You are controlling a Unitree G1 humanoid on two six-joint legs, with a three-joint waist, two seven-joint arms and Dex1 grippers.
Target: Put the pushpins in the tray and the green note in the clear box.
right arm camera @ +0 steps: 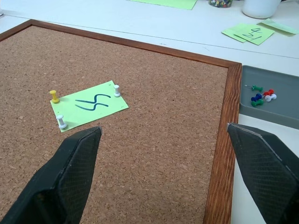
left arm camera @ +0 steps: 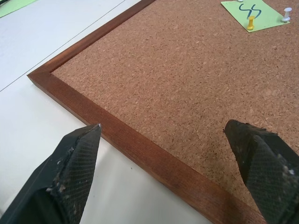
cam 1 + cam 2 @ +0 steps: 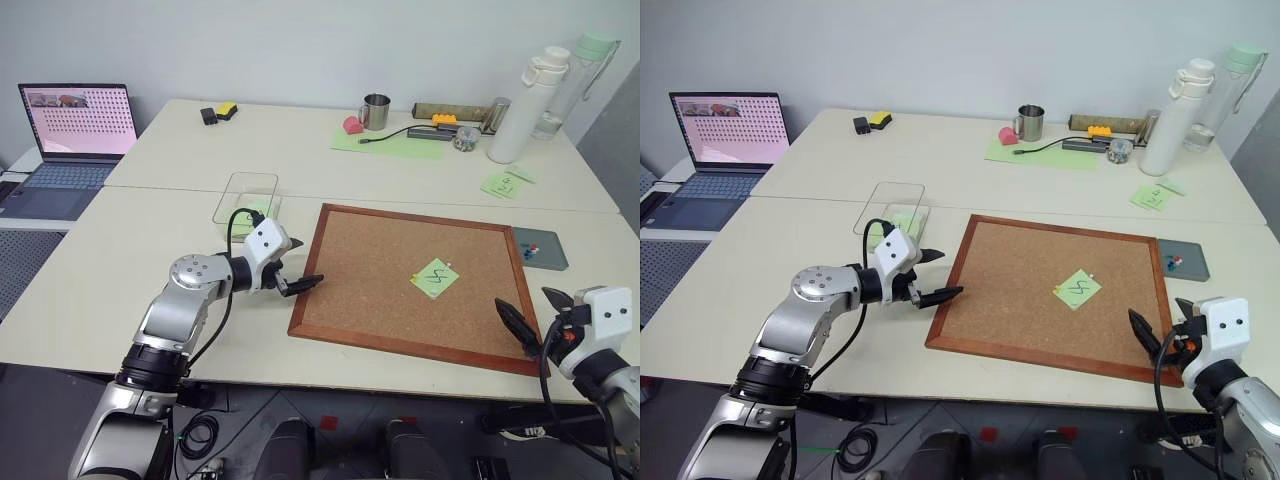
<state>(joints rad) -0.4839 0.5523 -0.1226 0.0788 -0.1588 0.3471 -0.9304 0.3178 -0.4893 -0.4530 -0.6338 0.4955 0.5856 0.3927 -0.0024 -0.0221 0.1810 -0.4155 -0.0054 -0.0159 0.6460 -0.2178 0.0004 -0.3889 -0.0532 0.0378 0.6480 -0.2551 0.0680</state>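
Green note lies pinned to the cork board by three pushpins, one yellow and two white, so it is not yet freed. Several pins already sit in the tray, right of the board. Clear box waits far left. Left pincer and right pincer both gape wide, holding nothing.

The two head views look forward and down from above the near table edge, sharing the whole cork board and the table. The left wrist view sits low and close over the board's left edge, facing across it. The right wrist view looks along the board toward the tray, perhaps from slightly farther back.
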